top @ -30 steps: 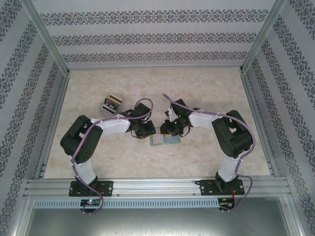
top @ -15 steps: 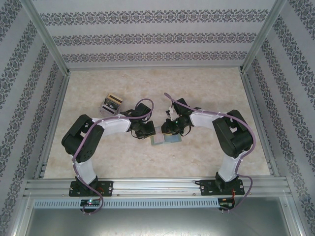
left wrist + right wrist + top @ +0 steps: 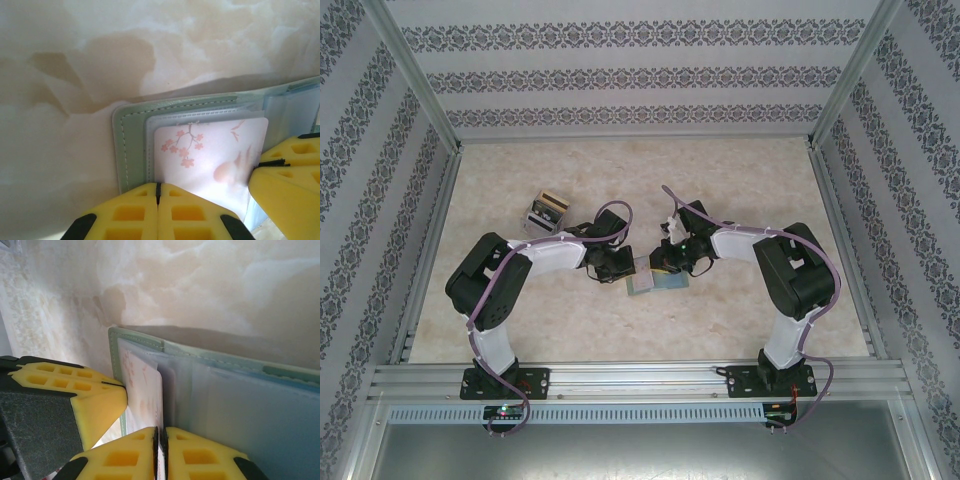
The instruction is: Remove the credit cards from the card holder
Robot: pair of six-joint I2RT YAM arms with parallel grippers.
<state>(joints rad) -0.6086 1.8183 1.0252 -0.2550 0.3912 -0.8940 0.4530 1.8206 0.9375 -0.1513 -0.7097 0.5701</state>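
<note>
A pale marbled tabletop (image 3: 770,200) is enclosed by patterned walls (image 3: 620,70). The left arm (image 3: 500,280) and right arm (image 3: 795,280) are bent inward, so that the 2 wrists meet near the tabletop's middle. Beneath them the card holder (image 3: 658,284) is laid open and flat, its grey-green cover edged with stitching and its pale sleeves turned upward. A small box (image 3: 545,212) is set well apart, beyond the left wrist. The left end effector (image 3: 157,192) is seen fully closed, its 2 yellow fingers (image 3: 125,215) pressed together at the edge of one of the card holder's pale sleeves. The right end effector (image 3: 161,435) is closing upon the edge of a credit card (image 3: 210,150) printed with pink blossom. Whether that card lies in or upon its sleeve cannot be told.
</note>
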